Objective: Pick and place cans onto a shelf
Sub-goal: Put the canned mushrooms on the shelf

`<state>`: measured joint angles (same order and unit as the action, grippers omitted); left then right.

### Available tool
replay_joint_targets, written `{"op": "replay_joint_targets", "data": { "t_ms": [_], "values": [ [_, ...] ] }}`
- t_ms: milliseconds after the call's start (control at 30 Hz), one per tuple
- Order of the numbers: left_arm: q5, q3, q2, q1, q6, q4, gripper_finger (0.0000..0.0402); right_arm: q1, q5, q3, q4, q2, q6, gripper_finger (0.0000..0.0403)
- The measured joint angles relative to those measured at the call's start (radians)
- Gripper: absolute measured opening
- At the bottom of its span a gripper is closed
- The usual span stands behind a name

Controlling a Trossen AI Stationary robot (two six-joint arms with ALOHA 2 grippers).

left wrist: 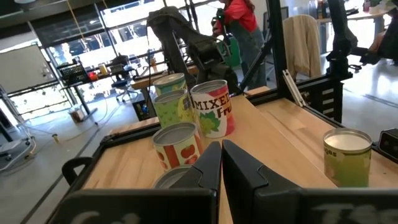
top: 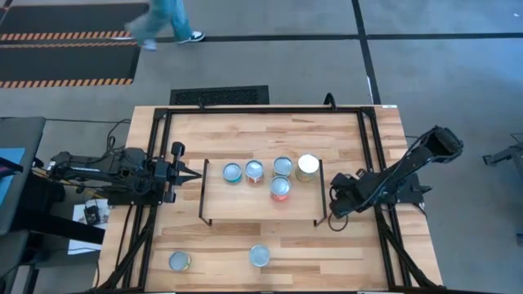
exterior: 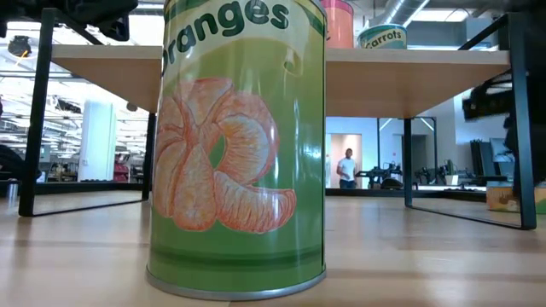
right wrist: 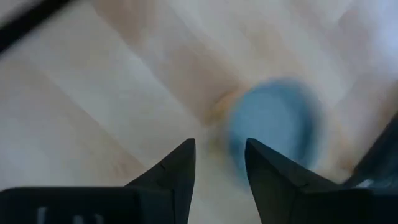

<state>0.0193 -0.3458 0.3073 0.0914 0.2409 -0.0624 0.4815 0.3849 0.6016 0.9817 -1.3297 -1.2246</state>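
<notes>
The right wrist view shows only blurred wood and a round blue can lid just past the fingers. In the low view a green oranges can (exterior: 239, 145) stands so close to the camera that it blocks most of the table, and its top is cut off. Behind it the shelf's underside and the tips of 2 more cans on top show.

From above, the shelf (top: 237, 204) sits mid-table with 5 cans on it: a blue-rimmed can (top: 232, 172), a second can (top: 255, 170), a third can (top: 283, 166), a pale-topped can (top: 308, 166) at the right end, and a red can (top: 280, 189) just in front of the third. 2 cans stand on the table in front of the shelf: a near-left can (top: 179, 261) and a near-centre can (top: 260, 256). An eighth stands on the table by the right gripper.

The left gripper (top: 194, 175) hovers at the shelf's left end, its fingers pressed together on nothing. The right gripper (top: 333, 219) hangs low beside the shelf's right end, fingers a little apart and empty.

A person (top: 163, 20) walks on the floor beyond the table, head cut off by the frame.
</notes>
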Motion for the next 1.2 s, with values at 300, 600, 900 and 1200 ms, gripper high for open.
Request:
{"op": "replay_joint_targets", "data": {
  "t_ms": [300, 600, 900, 1200],
  "values": [
    [0.000, 0.000, 0.000, 0.000, 0.000, -0.002, 0.0004, -0.063, -0.033, -0.030, -0.032, 0.002, 0.052, 0.0105],
    [0.000, 0.000, 0.000, 0.000, -0.001, -0.001, 0.0004, 0.003, -0.131, 0.034, -0.042, 0.033, 0.077, 0.0015],
    [0.000, 0.000, 0.000, 0.000, -0.001, 0.000, 0.0003, 0.253, -0.260, 0.177, -0.060, 0.049, -0.114, 0.0007],
    [-0.002, 0.000, 0.000, 0.000, -0.001, 0.000, 0.0004, 0.556, -0.196, 0.252, -0.355, 0.047, -0.362, 0.0007]
  ]
}}
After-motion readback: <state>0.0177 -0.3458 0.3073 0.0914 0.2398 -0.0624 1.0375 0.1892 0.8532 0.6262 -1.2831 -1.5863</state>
